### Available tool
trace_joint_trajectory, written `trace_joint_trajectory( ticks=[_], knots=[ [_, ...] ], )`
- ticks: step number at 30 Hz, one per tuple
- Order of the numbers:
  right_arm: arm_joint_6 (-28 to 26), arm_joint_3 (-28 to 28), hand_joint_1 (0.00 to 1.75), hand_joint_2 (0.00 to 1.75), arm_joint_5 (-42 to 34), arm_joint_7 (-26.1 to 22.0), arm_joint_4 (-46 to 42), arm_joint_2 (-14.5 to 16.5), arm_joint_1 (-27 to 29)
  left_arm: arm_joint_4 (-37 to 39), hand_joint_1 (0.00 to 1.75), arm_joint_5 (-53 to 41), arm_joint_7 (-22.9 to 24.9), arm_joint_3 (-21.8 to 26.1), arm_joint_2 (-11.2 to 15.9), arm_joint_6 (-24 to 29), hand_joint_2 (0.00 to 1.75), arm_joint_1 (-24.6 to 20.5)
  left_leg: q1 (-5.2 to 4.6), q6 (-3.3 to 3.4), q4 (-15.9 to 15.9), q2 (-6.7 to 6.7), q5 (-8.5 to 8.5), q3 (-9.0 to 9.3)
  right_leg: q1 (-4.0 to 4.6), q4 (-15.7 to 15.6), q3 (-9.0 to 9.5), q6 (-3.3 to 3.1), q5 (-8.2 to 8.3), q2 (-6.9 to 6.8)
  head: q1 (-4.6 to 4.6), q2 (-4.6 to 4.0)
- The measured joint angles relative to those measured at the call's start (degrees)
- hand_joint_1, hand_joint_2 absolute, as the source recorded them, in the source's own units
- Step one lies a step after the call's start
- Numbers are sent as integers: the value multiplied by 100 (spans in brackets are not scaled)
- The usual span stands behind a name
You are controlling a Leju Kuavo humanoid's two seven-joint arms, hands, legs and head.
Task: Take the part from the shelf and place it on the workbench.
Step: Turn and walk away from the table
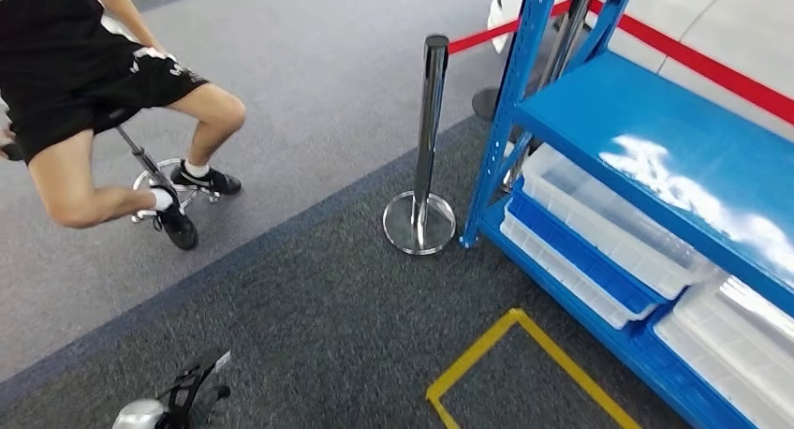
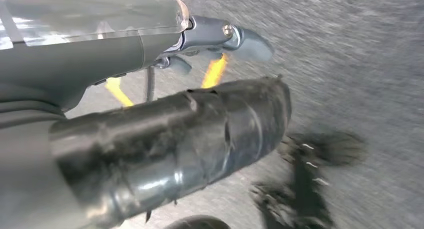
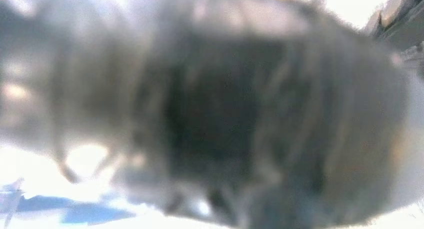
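Observation:
A blue metal shelf (image 1: pixel 655 139) stands at the right in the head view, its upper board bare and shiny. On the lower board lie clear plastic bins (image 1: pixel 599 214); their contents cannot be made out. My left hand (image 1: pixel 178 396) hangs low at the bottom left over dark carpet. In the left wrist view my left hand (image 2: pixel 165 124) holds nothing, its thick thumb apart from the outstretched fingers (image 2: pixel 225 36). The right wrist view is heavily blurred: a large dark grey shape (image 3: pixel 215 114) sits close to the lens, with bits of blue (image 3: pixel 75 209) behind. Whether that hand grips anything is unclear.
A chrome stanchion post (image 1: pixel 426 148) with a red belt (image 1: pixel 712 68) stands just left of the shelf's corner upright. Yellow floor tape (image 1: pixel 524 363) marks a square before the shelf. A person sits on a wheeled stool (image 1: pixel 164 185) at the far left.

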Motion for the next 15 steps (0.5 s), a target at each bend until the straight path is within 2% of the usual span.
trace_joint_trajectory(
  ticks=[1,2,3,4,5,6,7,8,9,10,11,12,13,14,15],
  knots=[
    [14,0,0,0,0,4,-1,-1,4,-1,0,16,-3,-5,-1,-4,0,-31,0,39,-27,54,-20,48,-6,112,-47,31,65,-35,-1,1],
    [25,-1,0,0,0,3,-2,-1,4,-3,0,37,-13,-11,-2,-4,0,-57,5,81,-83,110,-47,117,0,338,-162,58,180,-169,5,1],
    [32,-1,0,0,0,3,-2,-2,-2,-4,0,60,-25,-17,-1,-2,0,-76,6,117,-140,164,-82,199,5,630,-352,86,256,-344,16,2],
    [35,-2,0,0,0,2,-2,-2,-17,-4,0,84,-31,-22,0,3,0,-82,7,142,-189,219,-127,282,9,952,-571,116,236,-535,25,2],
    [38,-4,0,0,1,-1,-3,-1,-30,-5,0,102,-32,-28,2,8,0,-80,2,162,-217,281,-188,366,12,1237,-801,145,99,-688,36,1],
    [39,-7,0,0,2,-2,-3,-2,-39,-5,0,122,-32,-38,3,12,0,-78,-3,169,-228,339,-254,445,9,1429,-998,168,-122,-760,37,1],
    [40,-11,0,0,3,-3,-3,-3,-43,-5,0,144,-30,-54,2,18,0,-80,-8,171,-229,396,-325,528,6,1505,-1143,184,-322,-790,37,1],
    [42,-16,0,0,4,-4,-3,-4,-42,-5,0,163,-28,-74,0,22,0,-81,-12,174,-226,450,-398,614,5,1453,-1221,190,-411,-804,39,1],
    [43,-21,0,0,6,-2,-3,-4,-39,-5,0,180,-28,-93,-1,26,0,-83,-17,176,-223,502,-469,704,8,1252,-1223,183,-319,-821,40,1],
    [43,-26,0,0,7,-1,-3,-6,-35,-5,0,193,-28,-108,-2,28,0,-85,-25,178,-222,558,-536,796,22,932,-1166,156,-58,-866,41,1],
    [43,-32,0,0,8,1,-3,-9,-33,-4,0,205,-27,-119,-4,27,0,-85,-32,179,-225,613,-595,875,51,578,-1084,102,284,-967,42,1],
    [43,-37,0,0,9,3,-3,-14,-36,-4,0,219,-27,-126,-7,25,0,-88,-42,168,-226,667,-646,945,88,301,-1034,52,517,-1071,37,0],
    [43,-42,0,0,9,4,-5,-20,-46,-4,0,232,-24,-131,-10,23,0,-90,-50,142,-229,721,-689,991,126,126,-1009,-5,675,-1156,41,0],
    [44,-45,0,0,9,5,-8,-27,-53,-4,0,242,-20,-136,-13,21,0,-93,-57,110,-209,770,-715,1030,153,56,-1014,-55,749,-1188,45,0],
    [44,-47,0,0,9,7,-10,-31,-60,-5,0,251,-16,-139,-15,20,0,-98,-64,70,-183,807,-726,1065,165,47,-1025,-84,738,-1147,49,0]
  ],
)
